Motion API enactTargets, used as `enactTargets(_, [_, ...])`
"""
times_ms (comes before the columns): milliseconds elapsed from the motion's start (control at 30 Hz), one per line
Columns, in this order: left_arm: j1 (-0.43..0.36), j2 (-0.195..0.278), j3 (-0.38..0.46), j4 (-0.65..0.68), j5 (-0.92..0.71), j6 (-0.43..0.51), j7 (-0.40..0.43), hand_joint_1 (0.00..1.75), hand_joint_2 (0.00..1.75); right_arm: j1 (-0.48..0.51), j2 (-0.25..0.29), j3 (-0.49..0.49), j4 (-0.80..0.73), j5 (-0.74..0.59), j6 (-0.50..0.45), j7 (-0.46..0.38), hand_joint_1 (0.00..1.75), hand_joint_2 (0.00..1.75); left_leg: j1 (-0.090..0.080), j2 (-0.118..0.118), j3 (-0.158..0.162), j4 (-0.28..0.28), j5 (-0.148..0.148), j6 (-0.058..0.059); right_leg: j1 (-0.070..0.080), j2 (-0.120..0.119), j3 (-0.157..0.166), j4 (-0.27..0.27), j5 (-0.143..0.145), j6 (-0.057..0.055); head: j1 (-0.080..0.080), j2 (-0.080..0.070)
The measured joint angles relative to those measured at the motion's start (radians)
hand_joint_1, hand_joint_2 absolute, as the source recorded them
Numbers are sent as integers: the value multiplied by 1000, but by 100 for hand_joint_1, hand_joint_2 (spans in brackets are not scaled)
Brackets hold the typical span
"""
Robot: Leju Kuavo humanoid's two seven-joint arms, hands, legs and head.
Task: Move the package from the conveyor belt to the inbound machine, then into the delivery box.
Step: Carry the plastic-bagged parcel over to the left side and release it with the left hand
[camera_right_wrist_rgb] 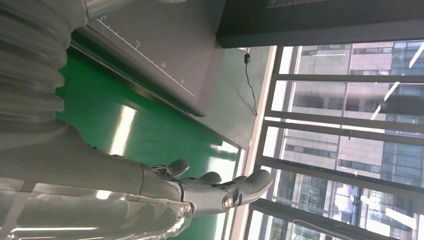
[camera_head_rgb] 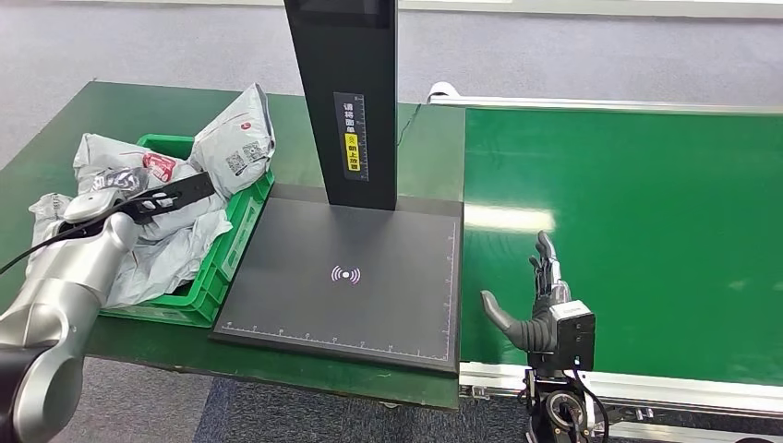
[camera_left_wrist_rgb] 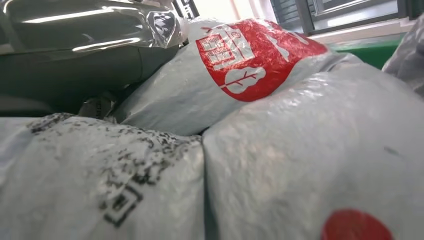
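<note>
Several grey plastic packages [camera_head_rgb: 175, 240] fill the green delivery box [camera_head_rgb: 235, 245] at the left of the table. One package [camera_head_rgb: 238, 137] leans upright at the box's far corner. My left hand [camera_head_rgb: 171, 197] lies over the pile, holding nothing. The left wrist view is close on a red-labelled package [camera_left_wrist_rgb: 240, 65] and a plain grey one [camera_left_wrist_rgb: 310, 150]. My right hand [camera_head_rgb: 540, 309] stands with its fingers spread above the near left edge of the green conveyor belt [camera_head_rgb: 646, 231], holding nothing. Its fingers [camera_right_wrist_rgb: 200, 192] also appear in the right wrist view.
The black inbound machine platform [camera_head_rgb: 351, 277] lies between the box and the belt, with its tall black post [camera_head_rgb: 346, 92] at the far side. A green table [camera_head_rgb: 55, 138] carries the box and the machine. Grey carpet lies beyond.
</note>
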Motion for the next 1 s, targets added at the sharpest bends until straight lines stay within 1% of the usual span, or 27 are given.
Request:
enactTargets(100, [16,-2,-17,-3,-23,55,25,0,175,2,0,-1,0,4,0,0,0,175,0,0,0,0,0,0,0,0,0,0,0,0,0,0])
enactTargets(233, [72,-2,-57,-49,-143,215,162,0,175,5,1,-2,0,13,2,0,0,175,0,2,0,0,0,0,0,2,0,0,0,0,0,0])
enactTargets(300, [104,2,-69,-85,-196,249,189,0,175,5,2,-2,0,15,3,0,0,175,0,3,0,0,0,0,0,2,0,0,0,0,0,0])
enactTargets(500, [174,15,-74,-180,-262,276,196,0,175,6,2,-1,0,17,3,0,0,175,0,3,-1,0,0,0,0,3,-1,0,0,0,0,0])
enactTargets(733, [194,21,-75,-211,-263,279,204,0,175,8,2,-1,0,18,3,0,0,175,0,3,-1,0,0,0,0,2,-2,0,0,0,0,0])
enactTargets(833, [231,32,-68,-270,-264,295,212,0,175,10,3,-1,0,18,2,0,0,175,0,3,-1,0,0,0,0,3,-2,0,0,0,0,0])
enactTargets(1000, [289,43,-51,-352,-264,305,202,0,175,17,3,-3,0,18,1,0,0,175,0,3,-1,0,-1,-1,0,3,-2,0,0,0,0,0])
